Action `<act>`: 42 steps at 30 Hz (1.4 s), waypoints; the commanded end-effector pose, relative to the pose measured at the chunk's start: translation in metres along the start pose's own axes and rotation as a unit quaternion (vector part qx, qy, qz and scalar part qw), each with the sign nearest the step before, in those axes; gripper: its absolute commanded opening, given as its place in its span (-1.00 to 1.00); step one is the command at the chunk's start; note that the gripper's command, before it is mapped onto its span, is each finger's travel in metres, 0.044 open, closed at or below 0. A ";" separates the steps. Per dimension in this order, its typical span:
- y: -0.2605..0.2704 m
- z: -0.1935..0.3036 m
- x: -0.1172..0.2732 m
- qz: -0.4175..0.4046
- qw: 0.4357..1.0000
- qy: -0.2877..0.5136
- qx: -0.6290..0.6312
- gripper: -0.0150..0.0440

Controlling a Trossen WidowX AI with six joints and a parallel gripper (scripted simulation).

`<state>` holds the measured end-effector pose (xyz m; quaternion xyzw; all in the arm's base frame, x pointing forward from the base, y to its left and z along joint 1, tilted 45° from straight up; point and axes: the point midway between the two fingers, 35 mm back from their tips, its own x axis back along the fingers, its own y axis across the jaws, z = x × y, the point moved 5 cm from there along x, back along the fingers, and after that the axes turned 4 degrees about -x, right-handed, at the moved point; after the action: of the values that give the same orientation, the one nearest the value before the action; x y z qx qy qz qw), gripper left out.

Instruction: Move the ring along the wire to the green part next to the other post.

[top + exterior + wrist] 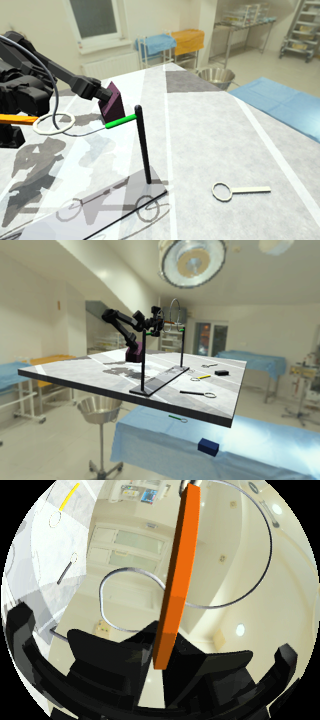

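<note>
My gripper [160,625] [157,323] is shut on the lower end of the orange handle [178,574] [18,119] [169,321]. The white ring [38,127] [177,323] at its far end is held level, high above the table. The thin grey wire [53,113] [256,503] [178,307] passes through the ring. In the top view the ring sits a short way along the wire from the green part [120,121] [181,329] at the black post [143,144] [182,348]. The other post [143,361] carries the other green part [148,333].
Spare rings with handles lie on the table: a white one [221,191] [209,365], a yellow one [199,378] and a black one [199,393]. A small black box [221,372] lies near them. The arm's purple base block [112,103] [134,353] stands behind the posts' grey base plate [160,380].
</note>
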<state>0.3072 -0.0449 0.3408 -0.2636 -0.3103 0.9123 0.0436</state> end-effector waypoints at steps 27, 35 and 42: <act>0.094 -0.025 0.018 -0.146 0.938 0.013 -0.314 -1.00; 0.114 -0.043 0.031 -0.185 0.899 0.027 -0.396 -1.00; 0.127 -0.062 0.043 -0.217 0.858 0.040 -0.464 -1.00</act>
<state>0.3124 -0.1051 0.2131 -0.2170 -0.7258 0.6410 0.1235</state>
